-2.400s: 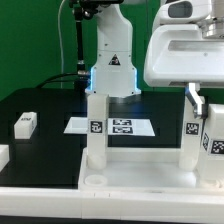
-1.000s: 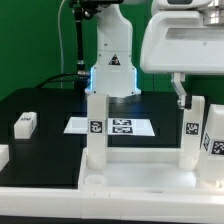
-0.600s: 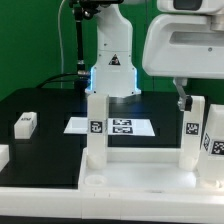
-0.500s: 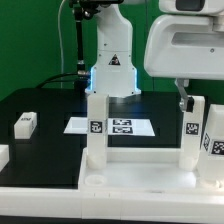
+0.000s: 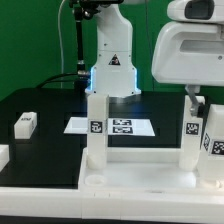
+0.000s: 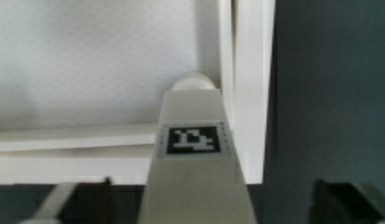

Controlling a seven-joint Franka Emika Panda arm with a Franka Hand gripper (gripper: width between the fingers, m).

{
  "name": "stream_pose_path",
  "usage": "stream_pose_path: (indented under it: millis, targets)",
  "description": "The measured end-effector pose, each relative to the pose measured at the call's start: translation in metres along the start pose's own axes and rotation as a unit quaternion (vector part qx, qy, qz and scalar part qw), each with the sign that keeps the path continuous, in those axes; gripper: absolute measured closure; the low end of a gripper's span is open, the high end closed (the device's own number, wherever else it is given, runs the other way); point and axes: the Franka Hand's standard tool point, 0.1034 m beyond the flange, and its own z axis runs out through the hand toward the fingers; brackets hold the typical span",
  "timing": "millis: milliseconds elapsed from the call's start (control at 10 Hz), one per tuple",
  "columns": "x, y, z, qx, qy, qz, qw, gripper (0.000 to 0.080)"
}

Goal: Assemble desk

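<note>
The desk's white rimmed panel (image 5: 130, 180) lies at the front, with three white tagged legs standing upright in it: one on the exterior view's left (image 5: 95, 125) and two on the right (image 5: 190, 135) (image 5: 213, 135). My gripper (image 5: 196, 98) hangs over the two right legs, and one dark finger (image 5: 189, 96) shows beside their upper ends. In the wrist view a tagged leg (image 6: 194, 150) stands between the jaws of my gripper (image 6: 210, 192), with the panel's rim (image 6: 253, 60) behind it. The jaws are open, and at least one dark finger (image 6: 349, 203) stands off the leg.
The marker board (image 5: 125, 127) lies flat on the black table behind the panel. A small white tagged piece (image 5: 25, 123) rests at the exterior view's left, with another white piece (image 5: 3, 155) at the edge. The arm's base (image 5: 112, 60) stands at the back.
The hand has barely shifted and is still over the two right legs. The legs and panel have not moved.
</note>
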Motion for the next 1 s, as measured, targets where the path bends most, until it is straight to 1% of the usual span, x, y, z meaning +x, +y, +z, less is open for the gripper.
stream_pose_path:
  millis: [100, 200, 300, 600, 700, 800, 1000]
  targets:
    - [0.0000, 0.0015, 0.0005, 0.000, 0.000, 0.001, 1.000, 0.0425]
    - [0.0002, 0.0024, 0.0004, -0.001, 0.000, 0.001, 1.000, 0.0425]
    - [0.0002, 0.0024, 0.0004, -0.001, 0.000, 0.001, 1.000, 0.0511]
    - [0.0004, 0.0028, 0.0003, -0.001, 0.000, 0.015, 1.000, 0.0511]
    - [0.0006, 0.0039, 0.0003, 0.002, 0.002, 0.031, 1.000, 0.0511]
    - [-0.0001, 0.0078, 0.0007, 0.006, 0.009, 0.084, 0.996, 0.0511]
    - [-0.0008, 0.0103, 0.0011, 0.012, 0.021, 0.195, 0.980, 0.0511]
